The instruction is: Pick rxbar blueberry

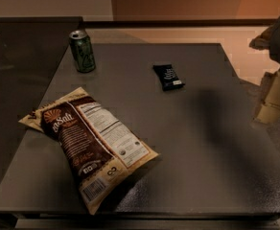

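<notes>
The rxbar blueberry (168, 76) is a small flat bar in a dark navy-black wrapper with white print. It lies flat on the dark grey table (202, 143), right of centre toward the back. My gripper (273, 99) hangs at the right edge of the view, beyond the table's right side. It is well to the right of the bar and apart from it, and it casts a soft shadow on the table.
A large brown-and-cream chip bag (92, 145) lies at the front left. A green drink can (83, 51) stands upright at the back left. A dark surface adjoins the table on the left, and an orange-lit floor and wall lie behind.
</notes>
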